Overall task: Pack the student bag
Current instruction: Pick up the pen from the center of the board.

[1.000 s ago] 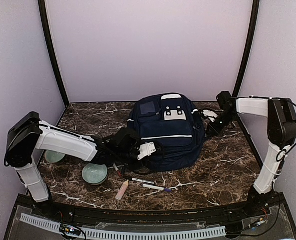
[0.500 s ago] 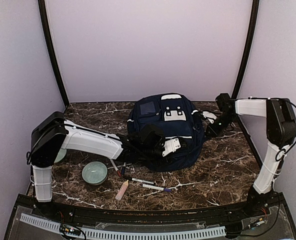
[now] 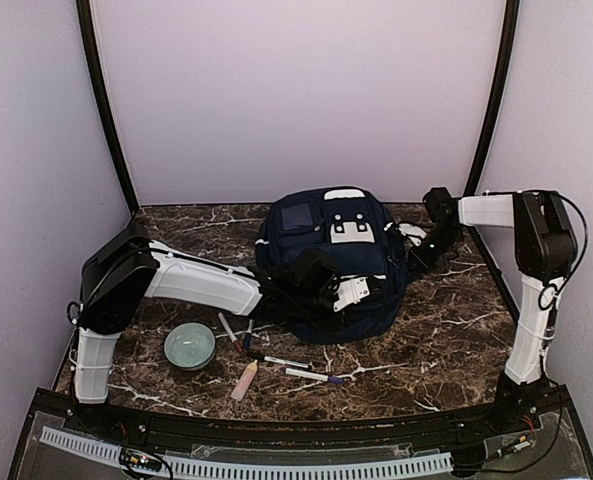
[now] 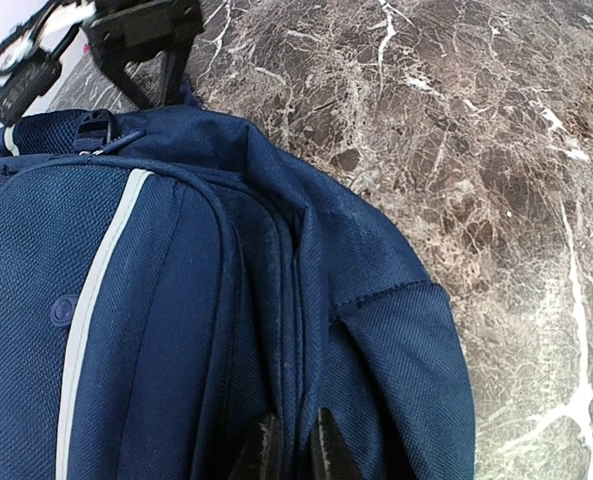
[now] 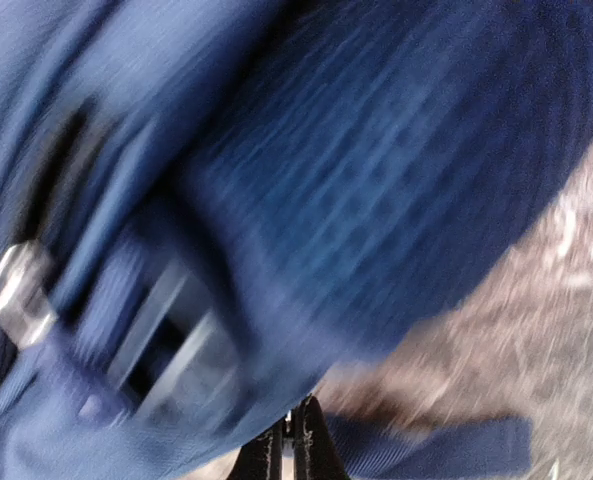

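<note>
The student bag (image 3: 366, 250) is navy with grey stripes, the table (image 3: 446, 330) brown white-veined marble.

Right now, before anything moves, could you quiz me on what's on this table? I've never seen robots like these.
1. True or false: the green bowl sits inside the student bag.
2. Which arm has its fingers at the bag's near front? A) left B) right C) neither
3. What small things lie on the table just in front of the bag?

Key:
1. False. The bowl stands on the table, apart from the bag.
2. A. The left fingers are there, while the right fingers are at the bag's right side.
3. Several pens and a pale tube.
</note>
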Tool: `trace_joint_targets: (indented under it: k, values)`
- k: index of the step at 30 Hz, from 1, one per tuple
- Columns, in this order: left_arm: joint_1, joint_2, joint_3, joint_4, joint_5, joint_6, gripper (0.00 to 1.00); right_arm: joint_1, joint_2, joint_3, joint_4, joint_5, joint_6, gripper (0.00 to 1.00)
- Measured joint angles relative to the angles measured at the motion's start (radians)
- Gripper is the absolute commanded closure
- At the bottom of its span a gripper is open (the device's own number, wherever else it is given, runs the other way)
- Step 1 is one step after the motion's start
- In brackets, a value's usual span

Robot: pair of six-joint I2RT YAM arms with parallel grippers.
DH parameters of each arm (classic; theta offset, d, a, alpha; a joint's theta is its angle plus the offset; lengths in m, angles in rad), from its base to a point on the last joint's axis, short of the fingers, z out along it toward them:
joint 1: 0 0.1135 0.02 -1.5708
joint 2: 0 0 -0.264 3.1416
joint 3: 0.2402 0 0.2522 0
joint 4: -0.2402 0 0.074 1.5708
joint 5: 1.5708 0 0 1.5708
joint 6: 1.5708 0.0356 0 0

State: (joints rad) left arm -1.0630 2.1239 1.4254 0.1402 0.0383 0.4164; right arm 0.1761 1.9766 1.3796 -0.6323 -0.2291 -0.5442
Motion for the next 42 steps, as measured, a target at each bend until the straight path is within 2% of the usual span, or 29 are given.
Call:
trace_joint_targets:
  k: [4,8,12,17,21,23,24,25,26,31,34,35,36,37,42]
  values:
    - [0.0,0.0,0.0,0.005,0.005,-0.001,1.0,0.0,0.095,0.117,-0.016,0.011,0.012,1.0]
    - [0.001,0.0,0.0,0.026,0.003,-0.005,1.0,0.001,0.124,0.163,-0.038,0.013,0.035,0.98]
    - [0.001,0.003,-0.001,0.038,0.002,-0.01,1.0,0.0,0.119,0.152,-0.027,0.021,0.05,0.8]
    - [0.0,0.071,0.074,0.04,0.015,-0.02,1.0,-0.035,0.049,0.057,0.023,0.041,0.048,0.66]
    - [0.002,0.149,0.168,0.052,0.048,-0.051,1.0,-0.084,-0.061,0.001,-0.013,0.046,0.04,0.59]
    - [0.005,0.19,0.227,0.052,0.072,-0.073,0.97,-0.107,-0.12,-0.001,-0.035,0.041,0.037,0.52]
    - [0.008,0.212,0.261,0.05,0.086,-0.084,0.94,-0.114,-0.147,-0.001,-0.044,0.035,0.039,0.46]
    - [0.01,0.226,0.282,0.045,0.093,-0.092,0.9,-0.118,-0.171,0.0,-0.058,0.018,0.043,0.11]
    - [0.011,0.24,0.307,0.039,0.102,-0.101,0.86,-0.119,-0.191,0.003,-0.074,-0.003,0.049,0.01]
    - [0.013,0.239,0.326,0.024,0.143,-0.142,0.64,-0.115,-0.3,0.012,-0.123,-0.143,0.076,0.01]
    - [0.008,0.19,0.271,0.019,0.159,-0.161,0.51,-0.111,-0.428,-0.024,-0.08,-0.2,0.09,0.01]
    - [0.006,0.166,0.253,0.007,0.159,-0.163,0.44,-0.109,-0.483,-0.048,-0.054,-0.209,0.102,0.01]
    - [0.004,0.138,0.235,-0.009,0.155,-0.167,0.04,-0.105,-0.533,-0.068,-0.033,-0.222,0.115,0.0]
    - [0.001,0.112,0.224,-0.024,0.151,-0.167,0.01,-0.103,-0.572,-0.082,-0.017,-0.232,0.124,0.01]
    - [-0.015,-0.06,0.189,-0.116,0.069,-0.234,0.01,-0.089,-0.706,-0.124,0.051,-0.334,0.154,0.01]
